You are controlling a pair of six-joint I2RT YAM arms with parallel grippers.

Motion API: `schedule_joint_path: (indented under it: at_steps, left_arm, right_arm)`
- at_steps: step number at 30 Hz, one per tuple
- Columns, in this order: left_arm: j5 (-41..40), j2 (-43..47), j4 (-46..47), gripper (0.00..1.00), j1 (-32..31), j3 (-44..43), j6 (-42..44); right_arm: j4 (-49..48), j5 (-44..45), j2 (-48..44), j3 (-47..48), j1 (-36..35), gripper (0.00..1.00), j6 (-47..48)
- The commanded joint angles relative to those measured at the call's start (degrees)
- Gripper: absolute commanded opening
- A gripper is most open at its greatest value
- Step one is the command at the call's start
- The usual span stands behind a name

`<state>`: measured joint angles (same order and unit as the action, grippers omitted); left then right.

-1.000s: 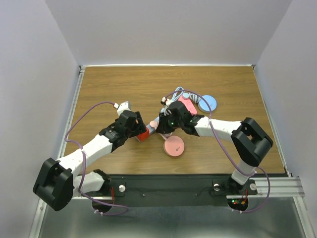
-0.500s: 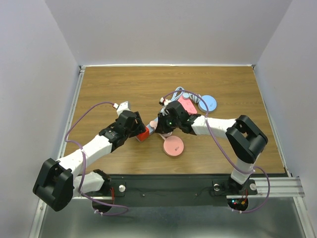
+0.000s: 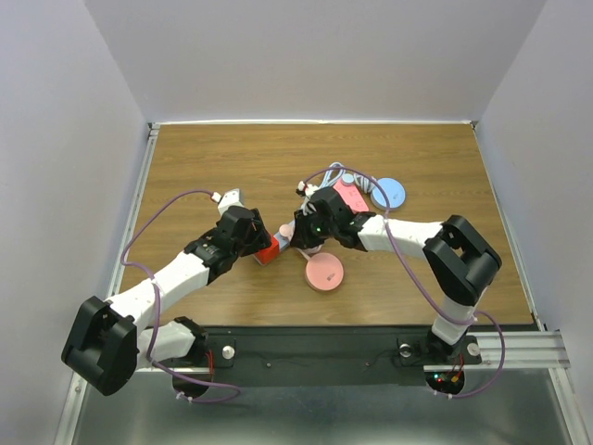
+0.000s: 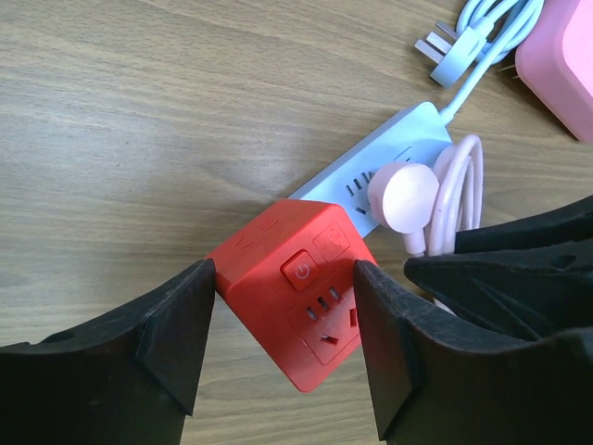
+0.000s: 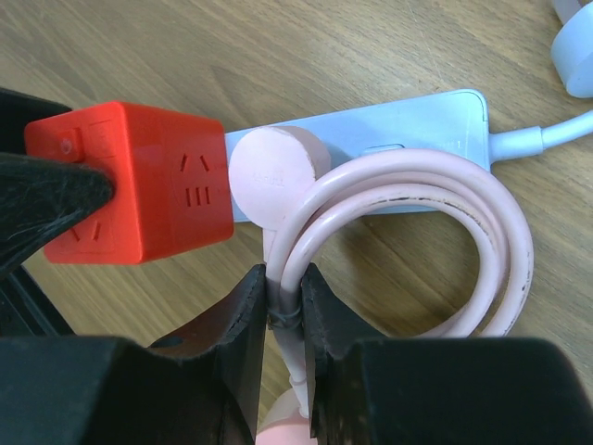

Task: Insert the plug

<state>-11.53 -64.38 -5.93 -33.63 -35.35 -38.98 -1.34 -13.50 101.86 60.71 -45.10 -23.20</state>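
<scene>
The left gripper (image 4: 283,320) clamps the red cube socket (image 4: 278,264) by two opposite sides, near the middle of the wooden surface (image 4: 139,111). Just right of the cube, the round pink plug (image 5: 273,171) lies against the face of the pale blue power strip (image 5: 398,116); whether its pins are in cannot be told. The right gripper (image 5: 284,311) pinches the looped pink cable (image 5: 435,181) close behind the plug.

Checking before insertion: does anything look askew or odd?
The red cube socket, clamped by the left gripper, sits tilted at the blue power strip's end. The pink plug, its cable pinched by the right gripper, rests on that strip, not the cube. The cable loop shows dark scuffs.
</scene>
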Motion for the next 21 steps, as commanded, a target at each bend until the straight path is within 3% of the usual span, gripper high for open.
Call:
schedule_joint_path:
  at_steps: [1, 12, 21]
  left_arm:
    - [3.00, -0.84, 1.19, 0.70, -0.04, 1.78, 2.15]
    - [4.06, -0.66, 1.19, 0.73, 0.23, 2.04, 2.77]
    - [4.41, -0.66, 0.84, 0.73, 0.49, 1.96, 3.39]
  right_arm:
    - [-1.21, -1.09, -4.57, 1.78, -0.51, 0.00, 4.38]
    - [4.24, -7.33, -0.35, 5.91, -0.51, 0.01, 7.99]
    - [5.82, -5.49, 0.88, 5.65, -0.43, 0.00, 8.26]
